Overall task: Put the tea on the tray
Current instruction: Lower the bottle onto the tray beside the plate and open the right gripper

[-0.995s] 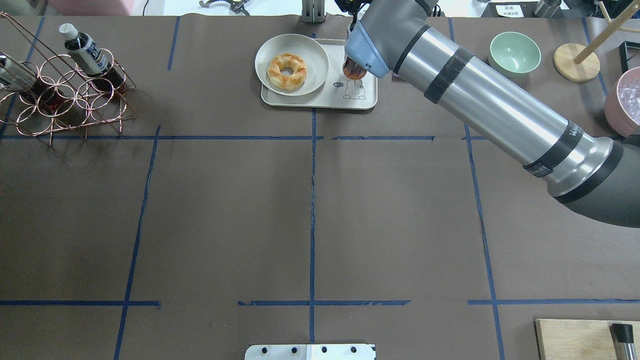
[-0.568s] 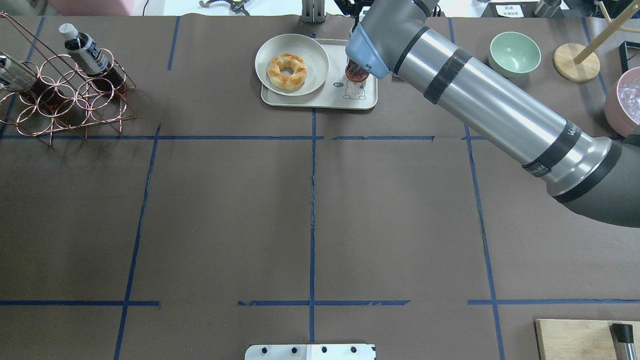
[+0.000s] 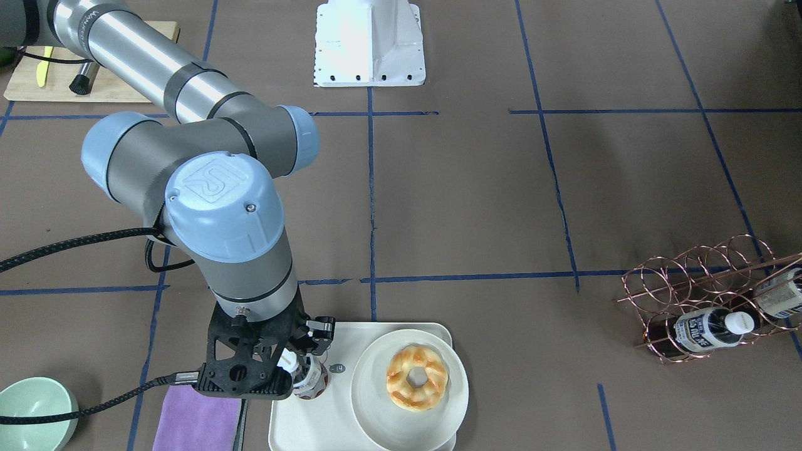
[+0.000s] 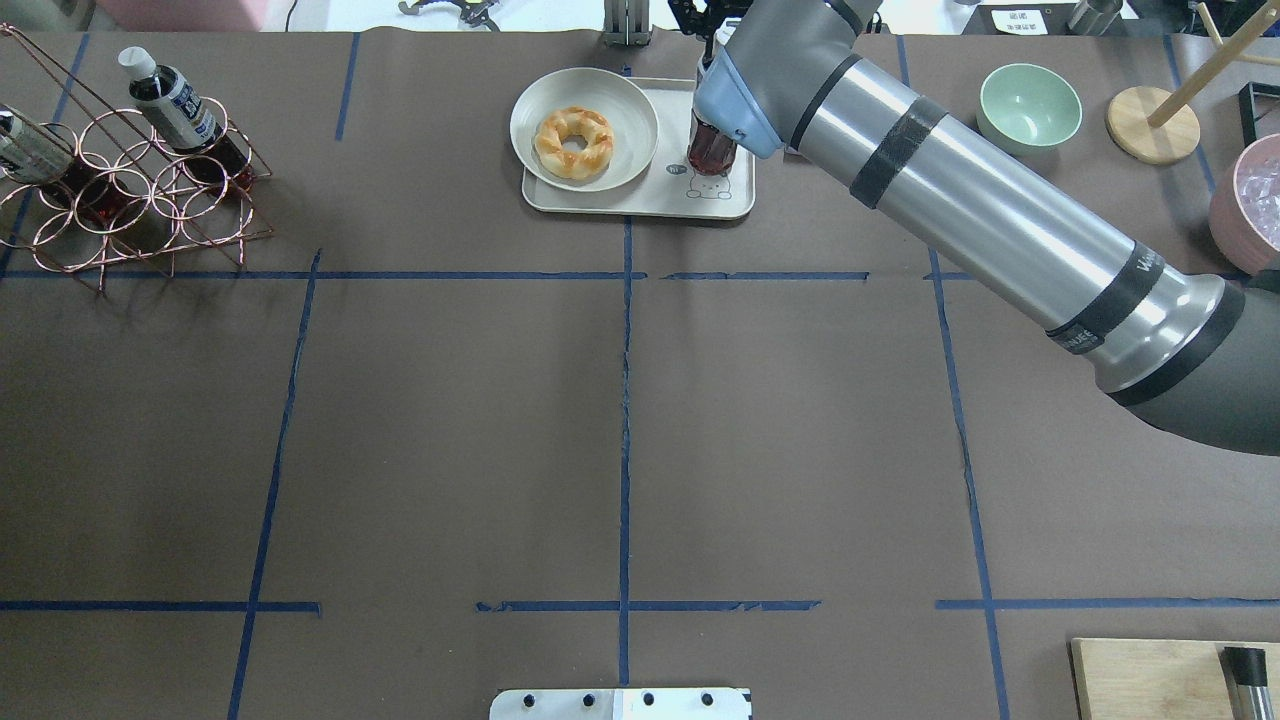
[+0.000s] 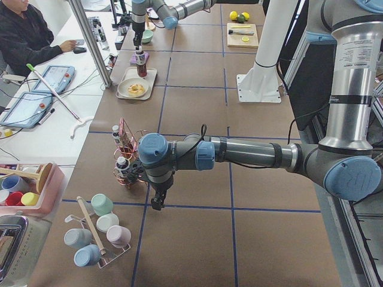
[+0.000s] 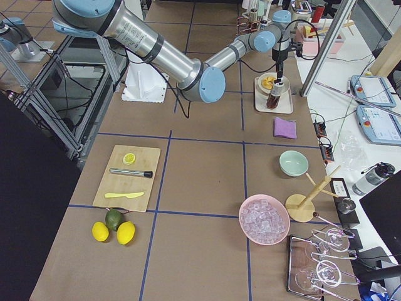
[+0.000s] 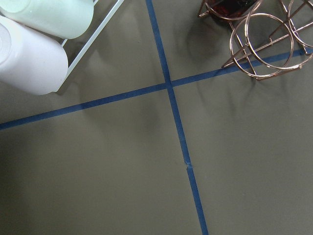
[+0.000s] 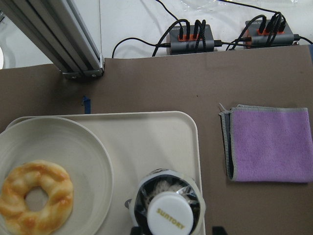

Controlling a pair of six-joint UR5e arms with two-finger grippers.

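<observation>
Your robot's right arm has brought the tea down onto the tray. A second ago the overhead view shows the bottle's reddish base hanging clear above the bear print. Now the bottle stands upright beside the plate holding the ring pastry, its foot just behind the bear. The right-side view agrees, showing the bottle planted on the tray's open end with the wrist directly over its cap. The right gripper is opening around the bottle below its white cap, with dark fingertips showing on either side in the wrist view. The tea is therefore delivered but, by the look of it, not yet fully let go. What remains for you is a clean finish to the opening of the fingers and a straight lift away, since a tall, narrow bottle like this could tip if a finger drags on it. The left gripper hangs over the table near the copper rack, and whether it is open or closed cannot be told.
</observation>
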